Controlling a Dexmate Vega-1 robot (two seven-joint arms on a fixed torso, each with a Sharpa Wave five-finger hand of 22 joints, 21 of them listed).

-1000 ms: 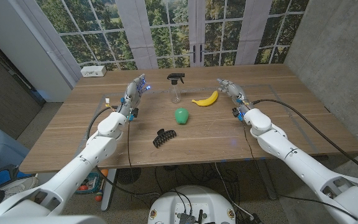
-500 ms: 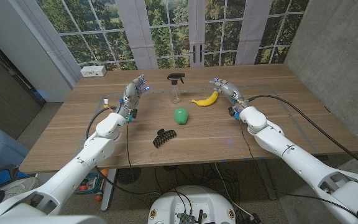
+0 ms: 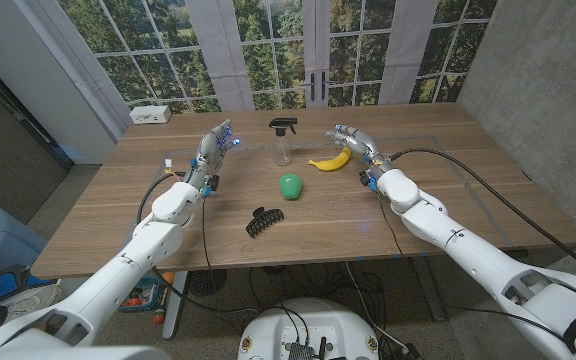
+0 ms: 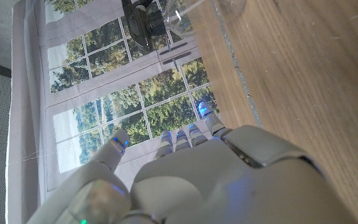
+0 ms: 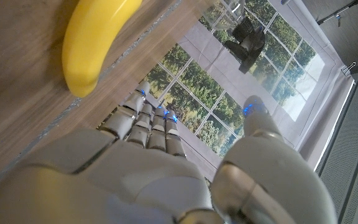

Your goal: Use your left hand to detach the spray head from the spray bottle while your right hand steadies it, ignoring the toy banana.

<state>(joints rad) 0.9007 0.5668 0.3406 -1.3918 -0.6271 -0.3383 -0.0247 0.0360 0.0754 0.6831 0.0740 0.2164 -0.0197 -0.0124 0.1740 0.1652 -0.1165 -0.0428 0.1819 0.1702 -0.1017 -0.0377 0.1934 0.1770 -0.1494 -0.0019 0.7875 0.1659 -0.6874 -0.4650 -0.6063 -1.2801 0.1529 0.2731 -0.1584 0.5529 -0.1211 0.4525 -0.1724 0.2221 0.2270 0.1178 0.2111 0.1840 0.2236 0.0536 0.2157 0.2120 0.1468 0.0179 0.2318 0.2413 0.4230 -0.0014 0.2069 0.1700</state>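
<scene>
Early stage, nothing detached: left hand hovers empty with fingers apart, left of the spray bottle and not touching it; the bottle stands upright at the table's far middle, black spray head on top, so unscrewing hasn't started. Right of the bottle lies the toy banana, untouched, and past it the right hand is empty too, fingers spread, near the banana's far end and clear of the bottle. Left to do, as I judge: right hand steadies the bottle body, left grasps the head and takes it off.
</scene>
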